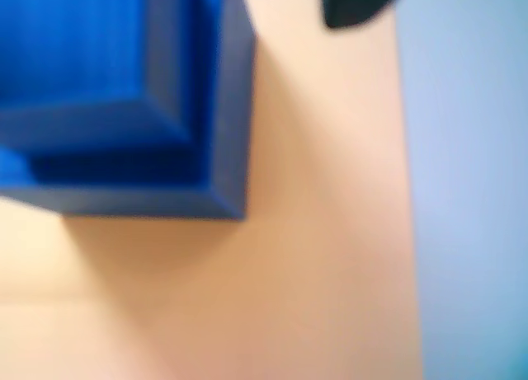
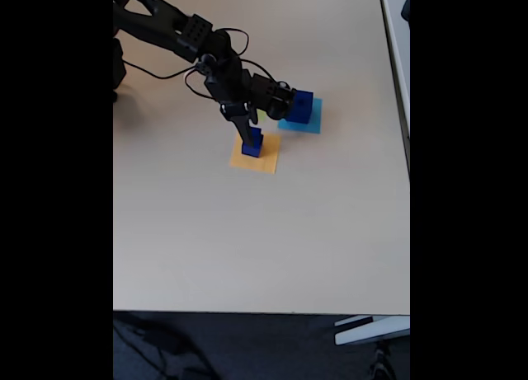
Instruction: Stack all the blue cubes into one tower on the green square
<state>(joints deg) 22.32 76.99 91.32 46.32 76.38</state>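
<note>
Although the wrist view is badly out of focus, a stack of blue cubes (image 1: 124, 100) fills its upper left, cut off by the top and left edges, a smaller block stepped on a wider one. It stands on the orange-yellow square (image 1: 313, 256), whose right border runs nearly straight down the picture against the pale bench (image 1: 470, 190). A dark blurred tip (image 1: 355, 5) pokes in at the top edge; it is too soft to identify.

In the fixed view, the black arm (image 2: 173, 30) reaches in from the upper left across the bench (image 2: 247, 248). The gripper (image 2: 250, 133) points down at a slant over the orange-yellow square (image 2: 266, 159), its jaws at the top of the narrow blue stack (image 2: 252, 144), which stands upright, long axis vertical, on the sheet's left part. The jaws are partly open and have released the stack. Another blue cube (image 2: 300, 106) sits on the cyan-blue square (image 2: 311, 122) just to the right, partly hidden by the arm's wrist. A sliver of green (image 2: 256, 116) shows behind the gripper, the rest covered by the arm.
</note>
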